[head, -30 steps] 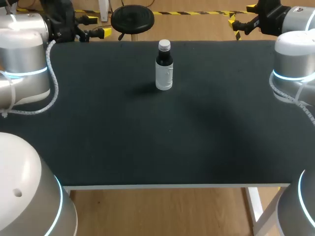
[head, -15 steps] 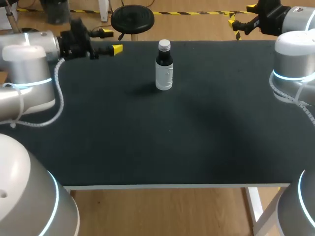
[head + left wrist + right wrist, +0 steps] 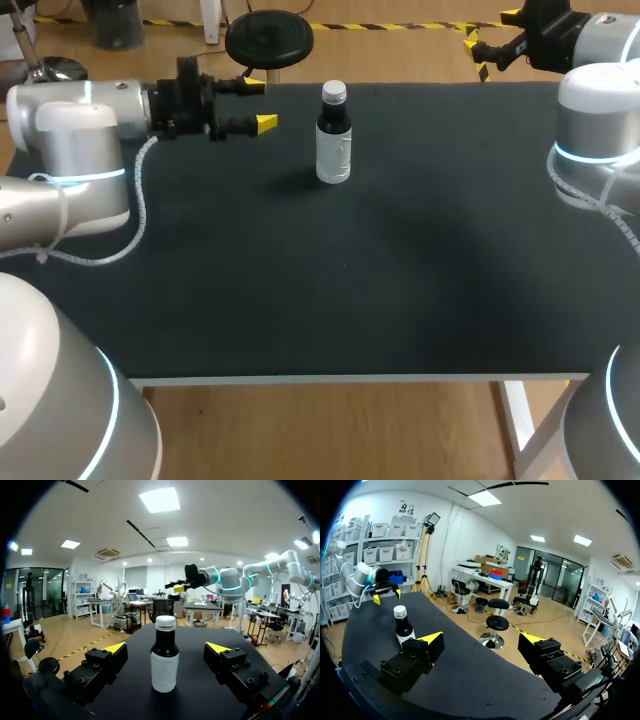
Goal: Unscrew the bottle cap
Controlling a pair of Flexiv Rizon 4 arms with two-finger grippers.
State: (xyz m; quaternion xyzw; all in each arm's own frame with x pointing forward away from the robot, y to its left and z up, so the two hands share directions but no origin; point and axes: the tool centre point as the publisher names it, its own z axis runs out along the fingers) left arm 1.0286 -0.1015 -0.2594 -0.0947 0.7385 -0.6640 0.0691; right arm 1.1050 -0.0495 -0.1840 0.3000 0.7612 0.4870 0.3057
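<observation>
Small dark plastic bottle [image 3: 333, 140] with a white label and a white screw cap [image 3: 334, 92]: upright on the black bench [image 3: 300, 280], toward the far edge, roughly mid-width. Cap is on.

Left pincer [image 3: 260, 105]: held level over the bench, near the bottle on its left side, not touching. Fingers spread wide, yellow tips pointing at the bottle, nothing held. In the left wrist view the bottle stands straight ahead, lined up with the gap between the two tips, a little beyond them.

Right pincer [image 3: 489, 32]: over the far right corner of the bench, well apart from the bottle. Fingers also wide, nothing between them. In the right wrist view the bottle shows off to one side, beyond one finger, with the left pincer further off behind it.
</observation>
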